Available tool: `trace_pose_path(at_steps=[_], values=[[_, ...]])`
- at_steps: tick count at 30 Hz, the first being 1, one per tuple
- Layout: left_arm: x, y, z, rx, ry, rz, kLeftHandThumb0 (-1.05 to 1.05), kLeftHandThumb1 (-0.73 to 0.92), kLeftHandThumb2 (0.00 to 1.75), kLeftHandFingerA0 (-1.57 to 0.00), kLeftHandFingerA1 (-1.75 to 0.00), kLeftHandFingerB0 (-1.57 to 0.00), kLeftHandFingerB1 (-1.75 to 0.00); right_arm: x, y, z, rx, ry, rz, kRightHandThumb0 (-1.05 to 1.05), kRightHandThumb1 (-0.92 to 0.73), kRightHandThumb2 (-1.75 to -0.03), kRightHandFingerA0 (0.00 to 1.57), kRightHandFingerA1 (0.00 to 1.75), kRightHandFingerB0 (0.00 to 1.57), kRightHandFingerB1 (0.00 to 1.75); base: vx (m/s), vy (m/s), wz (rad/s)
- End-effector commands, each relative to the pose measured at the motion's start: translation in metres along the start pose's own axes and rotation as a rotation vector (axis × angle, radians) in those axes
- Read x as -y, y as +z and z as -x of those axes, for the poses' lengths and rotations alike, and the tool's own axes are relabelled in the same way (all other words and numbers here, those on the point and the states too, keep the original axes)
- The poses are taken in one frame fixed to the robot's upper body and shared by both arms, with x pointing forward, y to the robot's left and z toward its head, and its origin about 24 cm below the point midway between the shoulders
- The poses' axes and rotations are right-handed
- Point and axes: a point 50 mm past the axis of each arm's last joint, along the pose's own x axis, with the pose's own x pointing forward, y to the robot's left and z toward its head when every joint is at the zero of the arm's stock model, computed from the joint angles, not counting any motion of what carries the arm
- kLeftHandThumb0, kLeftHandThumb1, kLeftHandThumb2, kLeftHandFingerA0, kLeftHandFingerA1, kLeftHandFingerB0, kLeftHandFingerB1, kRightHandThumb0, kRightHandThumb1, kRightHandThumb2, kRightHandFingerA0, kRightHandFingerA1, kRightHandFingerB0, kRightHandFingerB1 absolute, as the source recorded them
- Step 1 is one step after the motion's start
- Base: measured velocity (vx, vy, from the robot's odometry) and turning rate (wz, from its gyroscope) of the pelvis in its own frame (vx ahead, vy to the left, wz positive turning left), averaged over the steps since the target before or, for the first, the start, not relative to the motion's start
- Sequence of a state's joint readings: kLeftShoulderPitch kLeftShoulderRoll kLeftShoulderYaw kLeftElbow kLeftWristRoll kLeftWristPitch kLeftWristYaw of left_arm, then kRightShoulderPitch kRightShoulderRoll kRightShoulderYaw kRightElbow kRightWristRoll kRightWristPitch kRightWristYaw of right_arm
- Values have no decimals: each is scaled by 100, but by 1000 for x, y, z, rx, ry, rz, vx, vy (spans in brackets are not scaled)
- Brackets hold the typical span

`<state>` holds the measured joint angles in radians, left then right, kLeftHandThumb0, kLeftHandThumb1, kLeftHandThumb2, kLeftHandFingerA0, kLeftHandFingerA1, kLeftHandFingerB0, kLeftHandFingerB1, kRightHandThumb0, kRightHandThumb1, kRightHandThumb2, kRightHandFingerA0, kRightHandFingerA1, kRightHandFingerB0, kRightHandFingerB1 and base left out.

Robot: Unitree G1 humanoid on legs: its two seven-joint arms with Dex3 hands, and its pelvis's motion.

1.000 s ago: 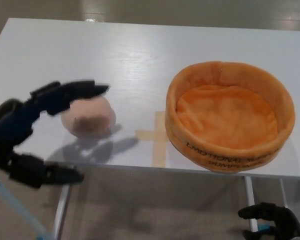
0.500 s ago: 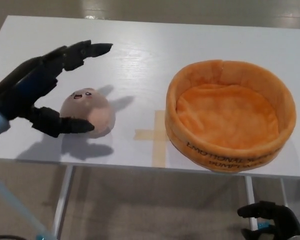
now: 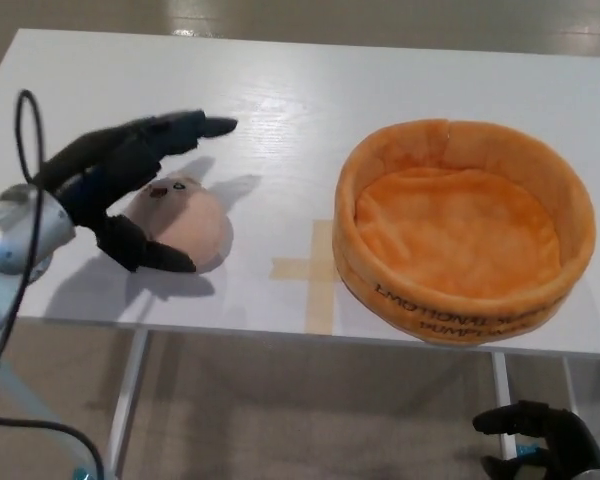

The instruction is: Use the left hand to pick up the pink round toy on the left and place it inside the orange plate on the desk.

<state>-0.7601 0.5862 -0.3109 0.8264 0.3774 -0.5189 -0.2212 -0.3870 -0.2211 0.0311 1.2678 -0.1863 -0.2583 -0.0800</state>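
The left hand (image 3: 130, 185) has dropped in closer around the pink round toy (image 3: 180, 222) than half a second ago — fingers (image 3: 185, 130) now arch over its far side, thumb hovering by its near side, spread wide and not yet squeezing. The toy sits on the white desk (image 3: 280, 90), left of the tape cross (image 3: 315, 270), well apart from the empty orange plate (image 3: 463, 230). The grasp looks about to close. The right hand (image 3: 540, 430) hangs low under the desk edge, fingers curled, holding nothing.

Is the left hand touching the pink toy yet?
Not touching yet. In the head view, the left hand has its thumb hovering in front of the pink round toy, while its fingers arch above it, not closed.
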Motion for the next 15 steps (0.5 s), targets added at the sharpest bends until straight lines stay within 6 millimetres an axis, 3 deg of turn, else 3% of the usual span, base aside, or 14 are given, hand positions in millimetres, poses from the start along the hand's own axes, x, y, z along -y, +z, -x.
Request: trace_pose_path(at_steps=[1, 2, 6, 11, 12, 13, 14, 15], values=[[18, -12, -6, -98, -30, -62, -30, 32, 62, 0, 0, -6, -30, -4, -6, 2, -22, 26, -7, -11, -55, -61, 66, 88, 65, 79, 0, 0, 0], [21, -13, -6, -107, -37, -59, -31, 22, 58, 0, -3, -4, -29, -4, -7, 2, -23, 26, -8, -11, -56, -61, 65, 87, 65, 79, 0, 0, 0], [36, -25, -4, -177, -81, -20, -35, 23, 59, 0, -4, -4, -28, -3, -8, 2, -31, 26, -1, -11, -54, -61, 69, 89, 65, 79, 0, 0, 0], [39, -30, -2, -211, -91, -12, -36, 24, 61, 0, -5, -5, -28, -3, -8, 2, -37, 26, 3, -11, -55, -60, 64, 86, 65, 78, 0, 0, 0], [44, -34, 0, -233, -93, 17, -33, 45, 64, -6, -18, -9, -33, -4, -8, 2, -36, 32, 3, -12, -56, -60, 67, 90, 67, 79, 0, 0, 0], [46, -36, 1, -245, -91, 33, -33, 45, 64, -6, -18, -9, -33, -4, -8, 2, -38, 34, 3, -12, -56, -60, 67, 90, 67, 79, 0, 0, 0], [46, -36, 1, -249, -91, 48, -41, 53, 63, -17, -34, -16, -33, -4, -8, 2, -41, 37, 2, -12, -56, -60, 66, 88, 65, 78, 0, 0, 0], [47, -37, 2, -250, -91, 56, -41, 53, 63, -17, -34, -16, -33, -4, -8, 2, -43, 39, 2, -12, -56, -60, 66, 88, 65, 78, 0, 0, 0]])
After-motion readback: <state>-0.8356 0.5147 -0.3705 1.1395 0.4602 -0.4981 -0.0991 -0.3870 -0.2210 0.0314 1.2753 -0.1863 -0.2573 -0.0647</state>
